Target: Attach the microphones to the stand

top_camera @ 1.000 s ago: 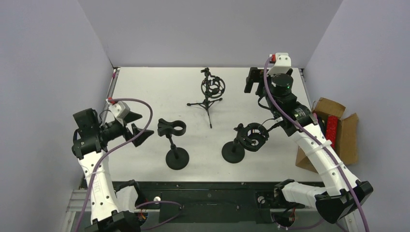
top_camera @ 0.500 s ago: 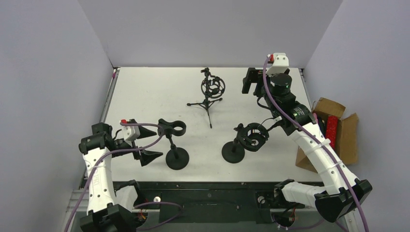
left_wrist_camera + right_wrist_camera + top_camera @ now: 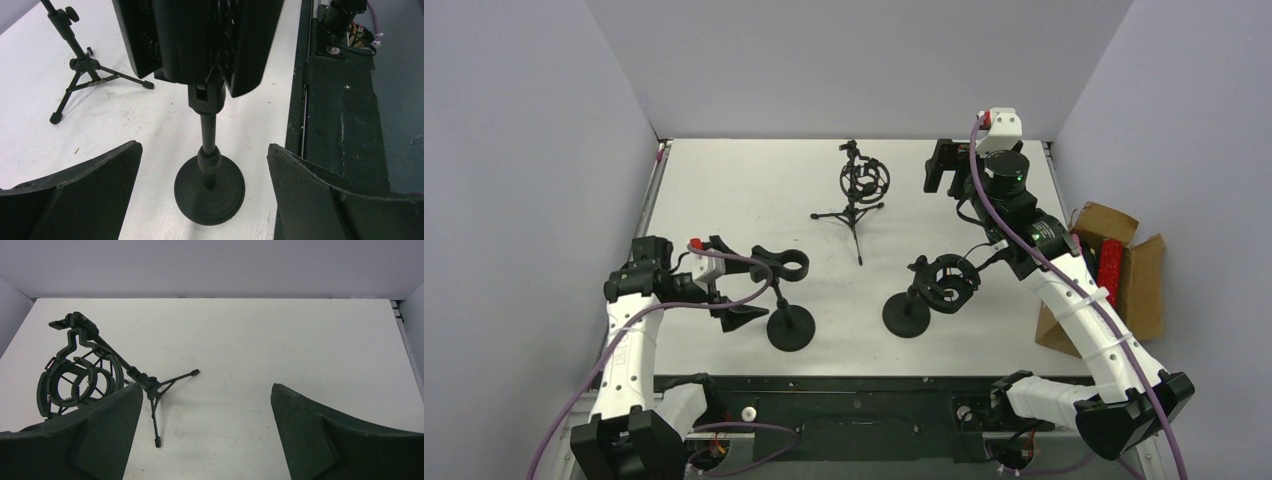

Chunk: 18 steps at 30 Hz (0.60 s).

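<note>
Your left gripper is wide open and holding nothing. In the last sec it has swung in from the table's left side to bracket the pole of the black round-base desk stand w/ a clip holder on top. The wrist view shows that pole centred between the jaws, untouched. Right gripper is also released and empty and has barely shifted. It hovers over the far right of the white table, facing the black tripod stand w/ a spider shock-mount ring. A 2nd black round-base stand w/ ring mount sits under that arm. No mic is on any stand or on the tabletop. Only a red, mic-like stick shows in the brown cardboard box off the right edge; the others aren't visible. So imo the left move looks like bracing the stand, and you've yet to fetch a mic. The right arm is nearer the box.
</note>
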Tool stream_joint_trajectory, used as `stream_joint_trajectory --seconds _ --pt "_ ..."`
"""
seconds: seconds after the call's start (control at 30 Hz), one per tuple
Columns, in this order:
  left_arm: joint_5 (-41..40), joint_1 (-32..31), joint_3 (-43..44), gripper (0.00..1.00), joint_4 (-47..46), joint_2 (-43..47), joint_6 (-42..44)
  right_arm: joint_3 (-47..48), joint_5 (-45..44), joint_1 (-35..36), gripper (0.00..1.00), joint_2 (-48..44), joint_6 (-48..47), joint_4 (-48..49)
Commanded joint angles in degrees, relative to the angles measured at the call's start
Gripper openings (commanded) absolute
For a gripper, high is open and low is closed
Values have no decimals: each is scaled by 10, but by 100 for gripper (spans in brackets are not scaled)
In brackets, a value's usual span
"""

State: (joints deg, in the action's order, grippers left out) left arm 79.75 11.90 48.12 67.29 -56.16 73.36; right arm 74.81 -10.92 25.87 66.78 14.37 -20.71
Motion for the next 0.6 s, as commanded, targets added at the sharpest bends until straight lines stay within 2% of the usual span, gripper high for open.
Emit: stream_joint_trajectory --seconds 0.0,0.1,0.2,0.23,0.37,0.43,0.5,0.57 --pt "12 -23 -3 96 -124 -12 -94 31 10 -4 94 1 6 12" --pt "9 -47 -16 98 -226 -20 -184 36 12 -4 94 7 4 12" --pt "4 -84 -26 100 -364 -24 -313 38 11 -4 93 12 2 11" --pt "4 -96 -29 97 -416 -27 -337 38 11 -4 93 14 2 12" --pt "0 -112 -30 85 -525 -50 -436 41 13 -4 93 22 7 14" --pt "1 -114 -25 76 -545 -61 -455 43 16 -4 93 25 10 16" --pt "16 -128 -18 61 -551 -71 -462 45 16 -3 93 30 11 15" --pt "38 -137 -16 35 -556 -79 -464 52 16 -3 93 36 12 13"
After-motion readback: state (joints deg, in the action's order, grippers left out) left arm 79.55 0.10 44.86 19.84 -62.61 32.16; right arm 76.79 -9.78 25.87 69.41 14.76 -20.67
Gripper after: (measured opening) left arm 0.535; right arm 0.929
